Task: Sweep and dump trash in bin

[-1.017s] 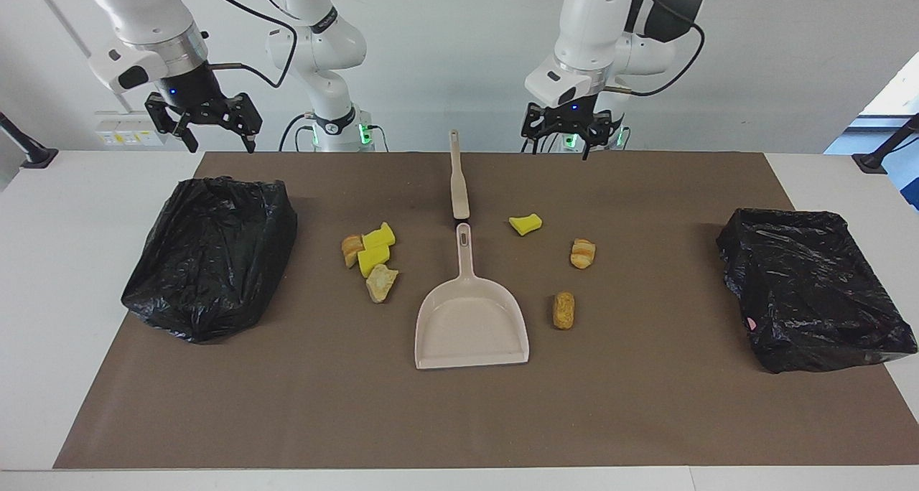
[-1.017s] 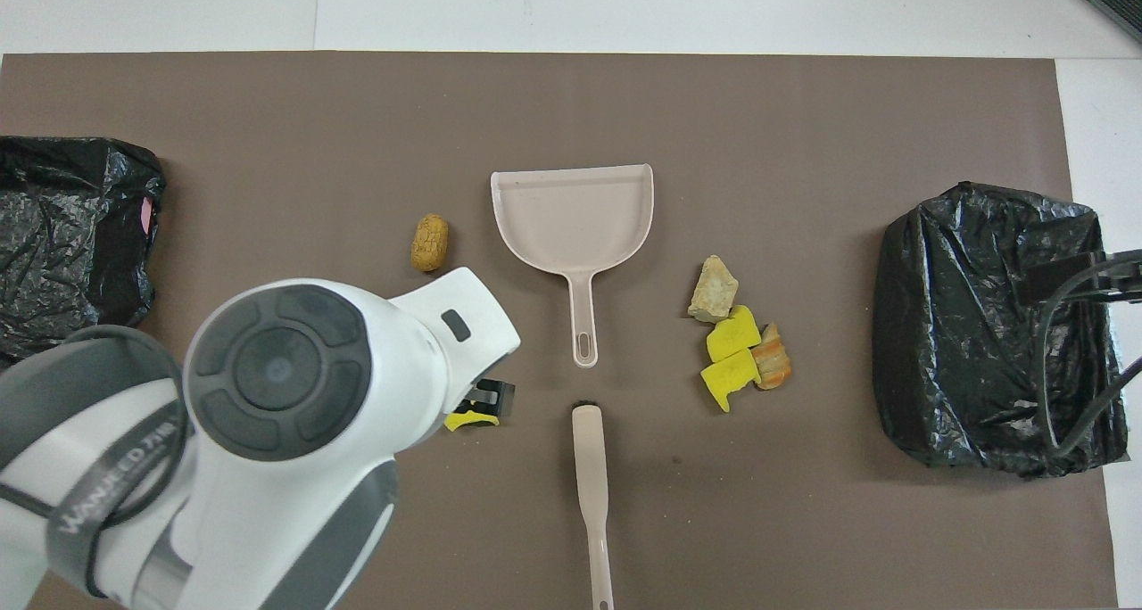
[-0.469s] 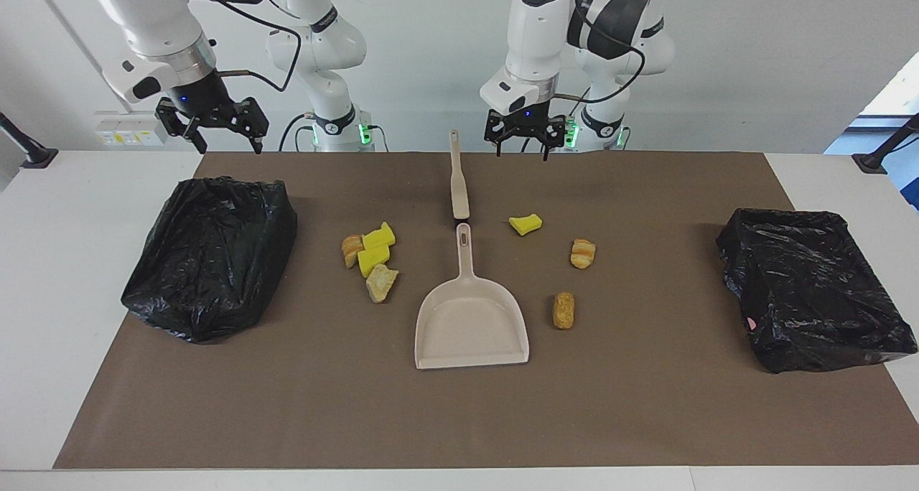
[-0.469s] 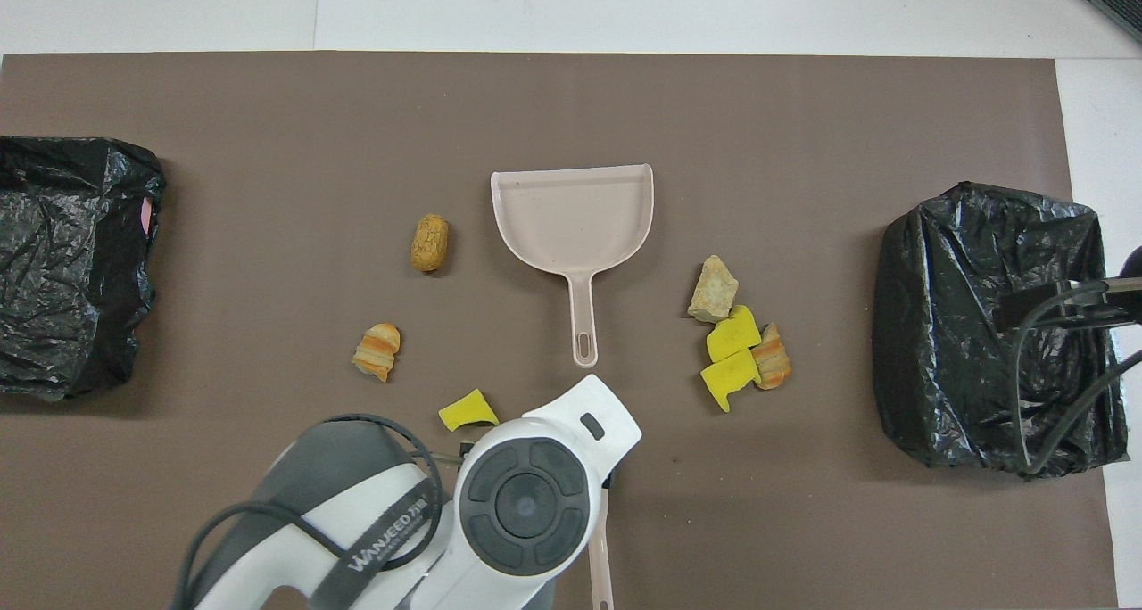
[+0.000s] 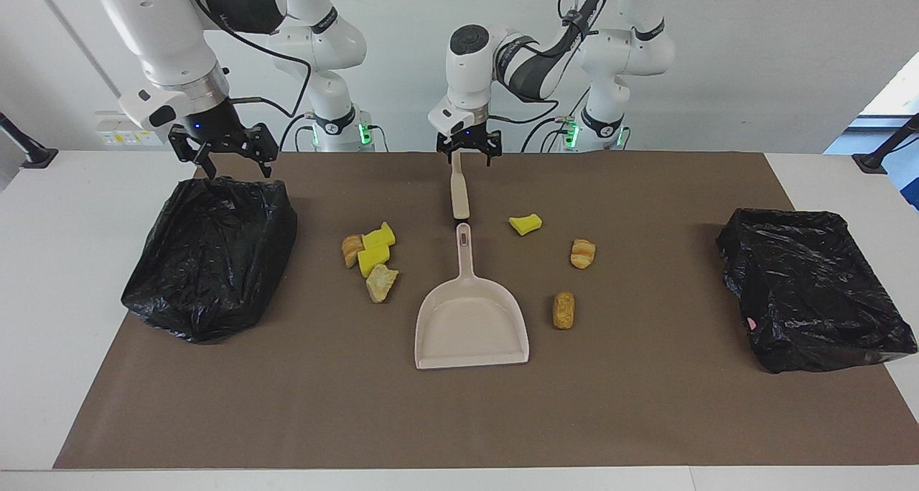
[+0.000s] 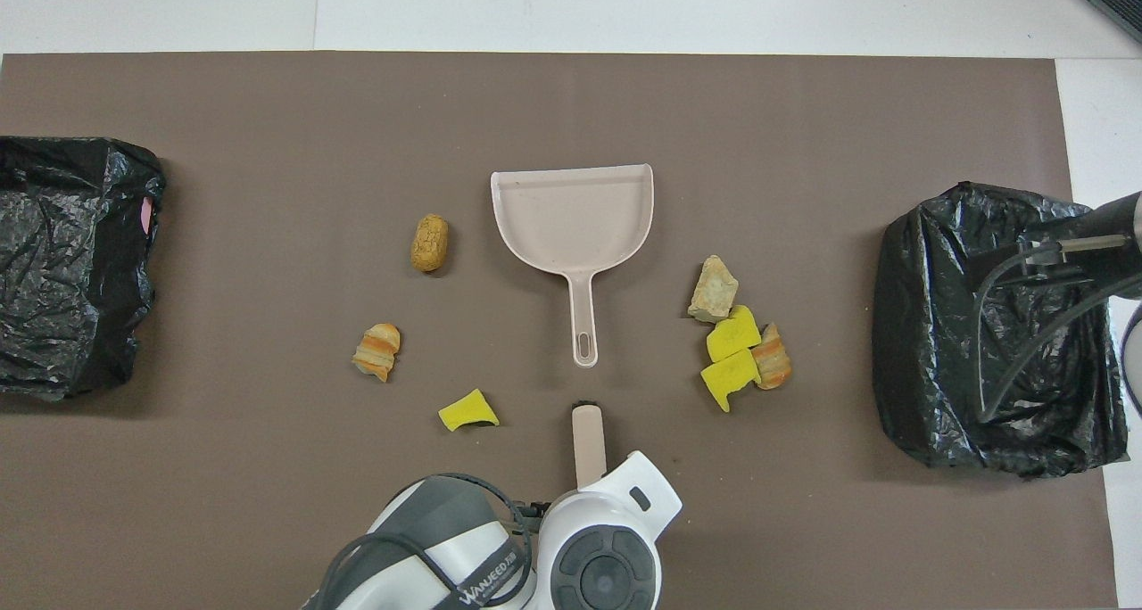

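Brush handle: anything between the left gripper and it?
Nothing visible. The left gripper hangs open right over the handle end of the brush, which lies bare on the mat, nearer to the robots than the dustpan. The nearest trash, a yellow sponge piece, lies off to the side. The right gripper moves over a black bag.

Dustpan (image 5: 470, 322) betw. trash (image 5: 370, 256) — mid-mat (image 5: 646, 419)
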You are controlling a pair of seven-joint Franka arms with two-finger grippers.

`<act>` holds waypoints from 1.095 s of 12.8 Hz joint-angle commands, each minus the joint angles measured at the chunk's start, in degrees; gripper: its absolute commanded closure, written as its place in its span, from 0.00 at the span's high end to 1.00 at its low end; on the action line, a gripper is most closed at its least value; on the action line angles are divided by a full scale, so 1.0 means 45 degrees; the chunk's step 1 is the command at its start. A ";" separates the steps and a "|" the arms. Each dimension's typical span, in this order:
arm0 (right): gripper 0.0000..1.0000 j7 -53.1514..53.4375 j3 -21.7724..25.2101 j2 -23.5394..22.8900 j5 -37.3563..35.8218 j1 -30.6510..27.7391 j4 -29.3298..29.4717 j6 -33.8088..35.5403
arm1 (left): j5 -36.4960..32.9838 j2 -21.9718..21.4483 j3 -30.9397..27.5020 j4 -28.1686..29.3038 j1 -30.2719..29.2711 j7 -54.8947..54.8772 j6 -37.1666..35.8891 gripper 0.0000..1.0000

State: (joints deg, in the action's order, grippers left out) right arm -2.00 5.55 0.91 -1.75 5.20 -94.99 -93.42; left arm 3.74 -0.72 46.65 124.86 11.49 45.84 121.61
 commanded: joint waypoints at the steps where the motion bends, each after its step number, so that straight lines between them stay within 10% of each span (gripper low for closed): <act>1: 1.00 0.0808 -0.0333 -0.1312 0.0213 0.0540 0.0894 -0.0429 | 0.0106 0.0333 0.0375 0.0650 0.0123 0.0632 0.1021 1.00; 7: 1.00 0.2338 -0.0431 -0.2875 0.1893 0.1614 0.1166 -0.1117 | 0.0087 0.1565 0.0787 0.0671 0.0416 0.1298 0.1122 0.97; 12: 1.00 0.4388 -0.0451 -0.4009 0.2107 0.3139 0.2183 -0.1135 | 0.0087 0.1371 0.0767 0.0515 0.0280 0.1279 0.0399 0.74; 14: 1.00 0.4699 -0.0878 -0.4651 0.2730 0.3257 0.2783 -0.1214 | 0.0087 0.1370 0.0767 0.0301 0.0260 0.1279 0.0127 0.47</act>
State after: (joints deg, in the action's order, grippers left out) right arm 17.50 2.81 -16.43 7.73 20.19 -87.00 -99.41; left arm 3.76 6.64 50.42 127.16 12.55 51.09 124.78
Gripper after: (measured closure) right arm 0.000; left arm 0.256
